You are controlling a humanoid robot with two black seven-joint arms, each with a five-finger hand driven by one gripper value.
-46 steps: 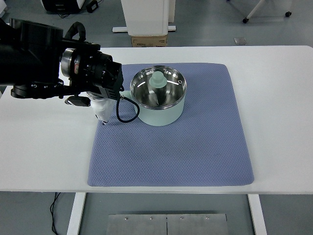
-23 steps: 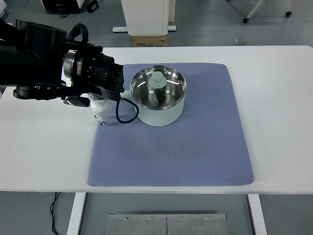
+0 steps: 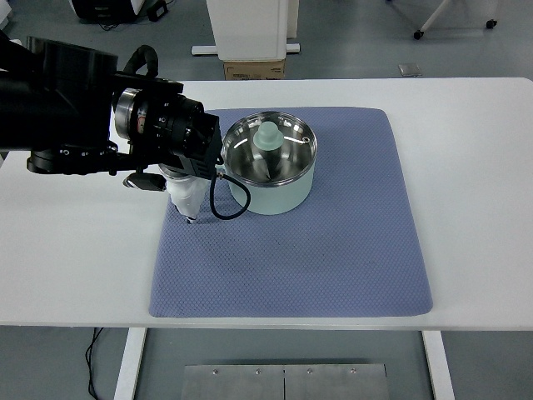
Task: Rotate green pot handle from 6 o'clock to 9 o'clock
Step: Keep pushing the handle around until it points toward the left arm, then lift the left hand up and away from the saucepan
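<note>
The pale green pot (image 3: 281, 195) stands upright on the back half of the blue mat (image 3: 316, 250). A glass lid with a green knob (image 3: 268, 137) sits on it. My left arm (image 3: 100, 117), black and bulky, comes in from the left, and its wrist presses close to the pot's left side. The pot's handle lies on that left side and is hidden under the wrist. Only the white tip of my left hand (image 3: 186, 198) shows below the wrist, over the mat's left edge. The right arm is out of view.
A black cable (image 3: 229, 208) loops from the wrist down to the mat beside the pot. The white table (image 3: 466, 167) extends around the mat. On the floor behind the table stand a cardboard box (image 3: 254, 70) and a white cabinet.
My left arm has shifted right and toward the near side. Its wrist now covers the handle stub that showed at the pot's left. The pot has stayed put.
</note>
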